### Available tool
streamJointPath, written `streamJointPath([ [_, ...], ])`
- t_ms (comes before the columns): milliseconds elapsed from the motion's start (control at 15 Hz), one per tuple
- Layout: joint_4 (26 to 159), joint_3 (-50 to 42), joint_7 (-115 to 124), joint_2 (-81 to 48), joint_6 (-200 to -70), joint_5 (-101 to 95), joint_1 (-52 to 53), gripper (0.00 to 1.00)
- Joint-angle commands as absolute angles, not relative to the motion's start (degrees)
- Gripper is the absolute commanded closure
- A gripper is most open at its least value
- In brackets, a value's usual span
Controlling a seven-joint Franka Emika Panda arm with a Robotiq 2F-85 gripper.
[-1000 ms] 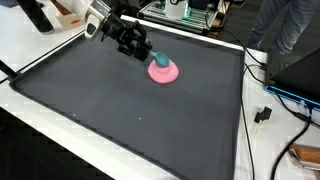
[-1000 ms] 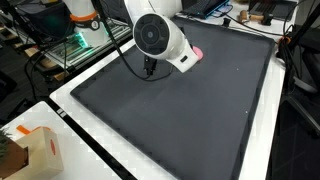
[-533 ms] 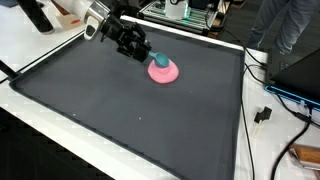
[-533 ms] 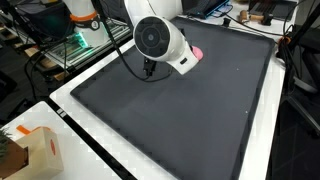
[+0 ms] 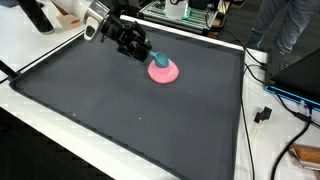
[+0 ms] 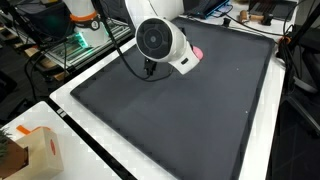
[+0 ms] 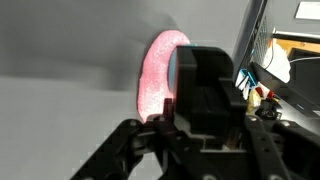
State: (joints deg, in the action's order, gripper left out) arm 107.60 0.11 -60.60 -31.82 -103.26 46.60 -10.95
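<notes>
My gripper [image 5: 147, 54] sits low at the far side of the table, right against a teal piece [image 5: 155, 60] resting on a pink blob of dough [image 5: 165, 71]. It is clamped on that piece, though black housing fills the wrist view. My worry is that a sideways nudge could skate the light dough across the dark mat [image 5: 130, 110] or tip the teal piece off. In an exterior view the arm [image 6: 160, 42] hides nearly all of it, so I'd be steering half blind.
</notes>
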Motion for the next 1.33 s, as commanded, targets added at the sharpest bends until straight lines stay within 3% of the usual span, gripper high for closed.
streamJointPath([
  [0, 106.43, -0.55, -60.29, -33.07, -104.37, 45.25, -10.64, 0.75],
  [1267, 107.61, -0.23, -48.72, -19.7, -105.43, 43.29, -6.55, 0.75],
])
